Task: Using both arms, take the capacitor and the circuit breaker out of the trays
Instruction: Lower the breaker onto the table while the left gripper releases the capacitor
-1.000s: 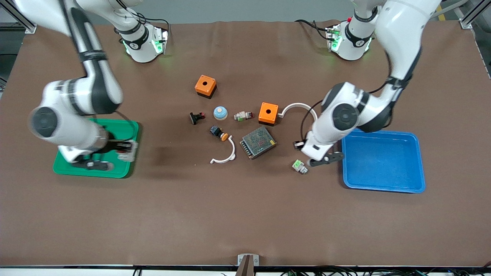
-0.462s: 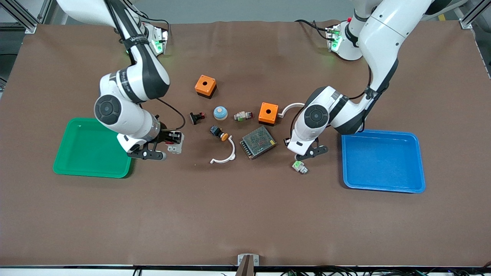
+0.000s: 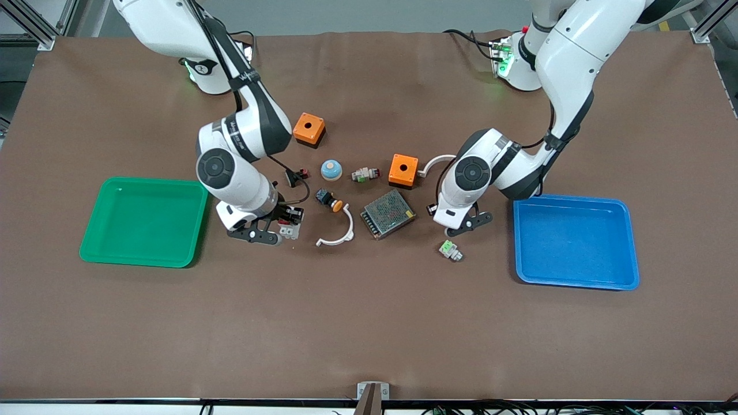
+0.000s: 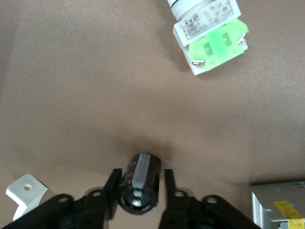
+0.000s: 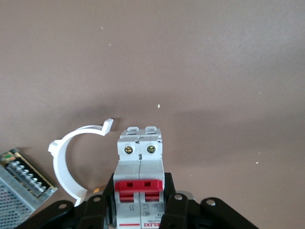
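My right gripper (image 3: 291, 222) is shut on the breaker (image 3: 288, 231), a white-grey block with red levers. It holds it low over the table between the green tray (image 3: 144, 260) and a white curved clip (image 3: 337, 233). In the right wrist view the breaker (image 5: 139, 157) sits between the fingers of the right gripper (image 5: 139, 191). My left gripper (image 3: 431, 211) is opening around the capacitor (image 4: 140, 179), a small dark cylinder. It is low over the table beside the grey power supply (image 3: 388, 214). In the left wrist view the capacitor sits between the fingers of the left gripper (image 4: 139, 185).
The blue tray (image 3: 576, 283) lies at the left arm's end. Two orange boxes (image 3: 309, 129) (image 3: 403, 169), a push-button (image 3: 328, 199), a black-red clip (image 3: 295, 176), a blue dome (image 3: 331, 169), a cylindrical switch (image 3: 366, 173) and a green-white connector (image 3: 450, 250) lie mid-table.
My right gripper has carried the breaker from over the green tray toward the table's middle. My left gripper has carried the capacitor from the blue tray's edge toward the power supply.
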Action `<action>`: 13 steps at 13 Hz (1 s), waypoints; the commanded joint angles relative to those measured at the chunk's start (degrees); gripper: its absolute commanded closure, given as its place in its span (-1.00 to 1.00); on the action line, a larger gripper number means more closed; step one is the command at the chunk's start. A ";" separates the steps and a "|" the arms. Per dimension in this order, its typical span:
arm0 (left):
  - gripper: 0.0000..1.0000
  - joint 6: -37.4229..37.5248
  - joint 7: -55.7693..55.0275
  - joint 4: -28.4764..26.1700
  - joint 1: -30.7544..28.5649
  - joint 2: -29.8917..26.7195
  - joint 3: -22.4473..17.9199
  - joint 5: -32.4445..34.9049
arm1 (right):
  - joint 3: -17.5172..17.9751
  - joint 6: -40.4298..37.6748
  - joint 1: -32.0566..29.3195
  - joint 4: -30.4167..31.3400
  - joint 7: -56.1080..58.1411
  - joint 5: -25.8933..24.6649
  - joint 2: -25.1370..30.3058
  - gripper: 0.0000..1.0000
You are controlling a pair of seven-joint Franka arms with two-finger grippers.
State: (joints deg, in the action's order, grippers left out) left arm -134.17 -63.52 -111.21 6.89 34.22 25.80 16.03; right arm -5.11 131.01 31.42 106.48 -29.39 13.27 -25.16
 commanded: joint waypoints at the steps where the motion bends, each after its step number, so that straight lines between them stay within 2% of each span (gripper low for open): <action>1: -1.00 -0.04 -1.26 0.29 -1.08 -3.18 0.21 1.19 | -0.69 1.08 1.27 0.22 -0.75 0.53 -0.68 0.81; 3: -1.00 2.49 -0.90 3.35 -2.31 -6.17 0.13 1.10 | -0.69 2.93 2.06 0.22 -0.84 0.53 -2.17 0.80; 6: -1.00 14.50 2.25 15.45 -4.86 -6.63 0.13 1.10 | -0.78 3.99 2.41 -0.13 -1.54 0.36 -3.93 0.80; 8: -1.00 19.01 5.41 21.36 -6.70 -6.71 -0.05 1.46 | -0.96 6.53 3.64 -0.22 -1.54 0.09 -5.60 0.80; 10: -1.00 22.36 9.63 23.75 -9.16 -8.37 -0.05 1.37 | -1.05 6.71 3.82 -0.22 -1.54 -0.08 -6.31 0.80; 13: -1.00 26.83 15.07 23.76 -13.73 -13.20 0.21 0.67 | -1.05 6.71 3.82 -0.22 -1.54 -1.57 -6.66 0.78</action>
State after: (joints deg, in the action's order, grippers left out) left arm -110.86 -51.89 -87.07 -4.79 24.25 25.56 16.29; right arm -5.36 137.58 34.49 106.42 -29.96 13.04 -32.04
